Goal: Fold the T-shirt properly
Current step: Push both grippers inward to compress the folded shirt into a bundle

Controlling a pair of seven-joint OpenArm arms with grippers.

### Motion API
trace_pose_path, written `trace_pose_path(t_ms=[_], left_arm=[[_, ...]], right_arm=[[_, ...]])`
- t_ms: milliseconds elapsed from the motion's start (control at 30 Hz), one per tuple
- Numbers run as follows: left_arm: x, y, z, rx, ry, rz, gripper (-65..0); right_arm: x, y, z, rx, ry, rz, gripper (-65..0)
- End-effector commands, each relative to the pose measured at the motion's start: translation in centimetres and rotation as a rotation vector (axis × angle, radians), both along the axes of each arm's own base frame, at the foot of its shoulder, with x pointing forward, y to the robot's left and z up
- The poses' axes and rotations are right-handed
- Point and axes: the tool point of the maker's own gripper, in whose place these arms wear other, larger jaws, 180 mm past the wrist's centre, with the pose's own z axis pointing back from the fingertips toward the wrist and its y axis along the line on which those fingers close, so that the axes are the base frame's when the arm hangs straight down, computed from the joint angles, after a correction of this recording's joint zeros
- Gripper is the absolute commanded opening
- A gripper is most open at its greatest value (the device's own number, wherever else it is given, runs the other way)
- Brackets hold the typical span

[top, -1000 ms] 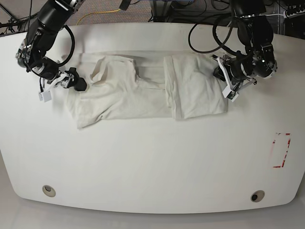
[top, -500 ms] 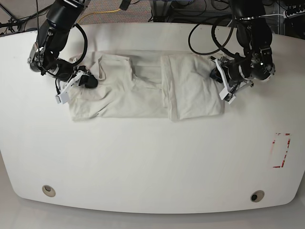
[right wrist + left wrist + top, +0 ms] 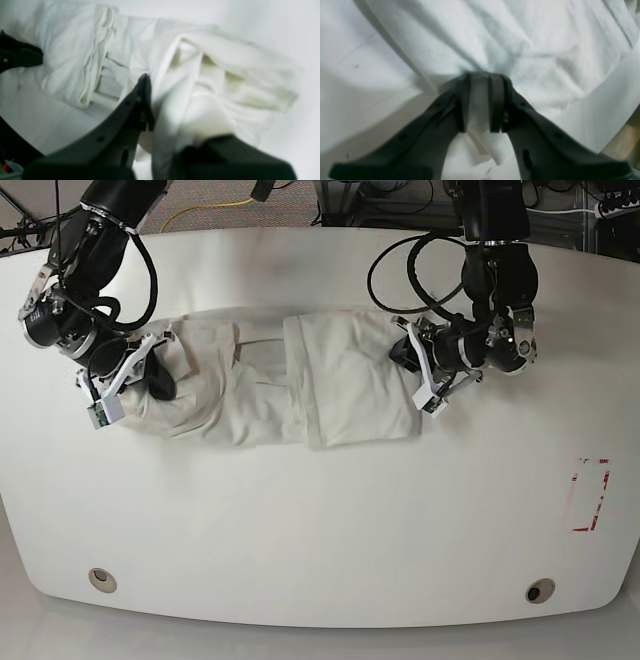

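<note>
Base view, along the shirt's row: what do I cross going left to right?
Right gripper clamped on the T-shirt's left end → T-shirt → left gripper pinching its right edge → red marking near the table's right edge.

Overhead base view; two close wrist views, T-shirt [image 3: 300, 390] shared.

We take this for a robotics lab: a broad white worktop [image 3: 320, 520] with rounded corners carries two black robot arms trailing looped cables [image 3: 425, 275]. Behind it we see carpet, a yellow cable [image 3: 205, 208], and red tape marks [image 3: 590, 495] on the worktop.
</note>
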Motion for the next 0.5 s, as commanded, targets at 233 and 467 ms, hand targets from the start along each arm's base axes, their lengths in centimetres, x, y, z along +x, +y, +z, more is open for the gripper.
trace_pose_path(t_ms=[233, 467], left_arm=[[-0.9, -4.3, -1.4, 0.088, -0.002, -0.132, -53.6], [-1.3, -4.4, -1.6, 0.09, 0.001, -0.137, -53.6]], right_arm=[[1.3, 8.7, 3.3, 0.153, -0.123, 0.221, -65.0], [2.1, 13.1, 1.7, 0.107, -0.09, 0.308, -64.5]])
